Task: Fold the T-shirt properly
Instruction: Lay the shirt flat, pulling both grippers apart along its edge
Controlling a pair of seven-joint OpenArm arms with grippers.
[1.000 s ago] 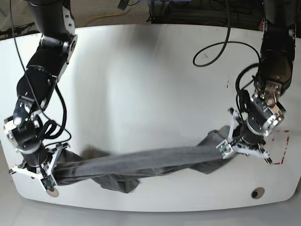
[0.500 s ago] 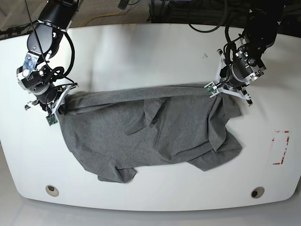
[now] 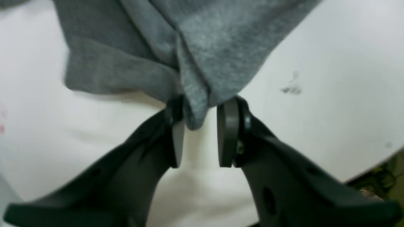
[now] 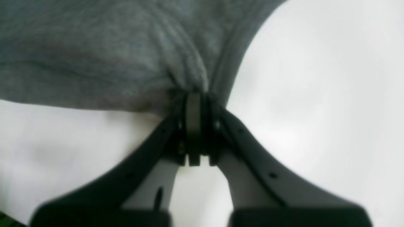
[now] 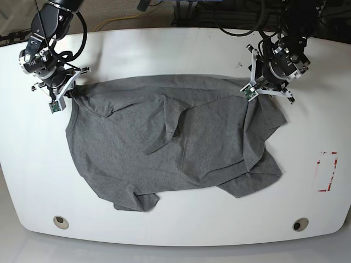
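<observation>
T-shirt (image 5: 175,142) grey, rumpled, spread flat; right gripper (image 4: 194,104) clamps it, left gripper (image 3: 197,121) jaws apart.

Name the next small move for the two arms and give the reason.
Probably open the right gripper and lift both arms clear. The T-shirt lies spread on the table; the left gripper has its fingers parted around the cloth, while the right one is clamped on an edge.

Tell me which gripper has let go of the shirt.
The left gripper: its jaws stand apart around a fold of the T-shirt. The right gripper is clamped shut on cloth.
</observation>
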